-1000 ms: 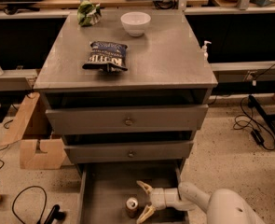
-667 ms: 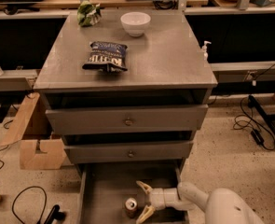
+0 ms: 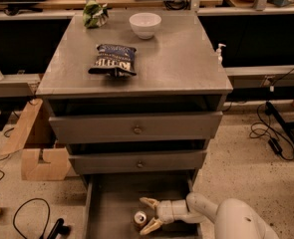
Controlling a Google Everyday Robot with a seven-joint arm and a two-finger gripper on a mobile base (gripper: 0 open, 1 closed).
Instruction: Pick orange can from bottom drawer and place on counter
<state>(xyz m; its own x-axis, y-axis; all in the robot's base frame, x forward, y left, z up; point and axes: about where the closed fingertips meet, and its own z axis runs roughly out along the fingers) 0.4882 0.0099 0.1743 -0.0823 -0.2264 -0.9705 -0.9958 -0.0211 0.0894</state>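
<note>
The orange can (image 3: 139, 218) stands upright on the floor of the open bottom drawer (image 3: 111, 208), its silver top facing up. My gripper (image 3: 148, 215) is inside the drawer just right of the can, reaching in from the right. Its two pale fingers (image 3: 150, 202) are spread open, one behind the can and one in front, with the can at the mouth of the gap. The counter (image 3: 176, 59) is the grey top of the cabinet above.
On the counter lie a dark blue chip bag (image 3: 113, 59), a white bowl (image 3: 145, 24) and a green crumpled item (image 3: 94, 14). Two knobbed drawers (image 3: 136, 128) are closed above. A cardboard box (image 3: 34, 148) and cables lie on the floor to the left.
</note>
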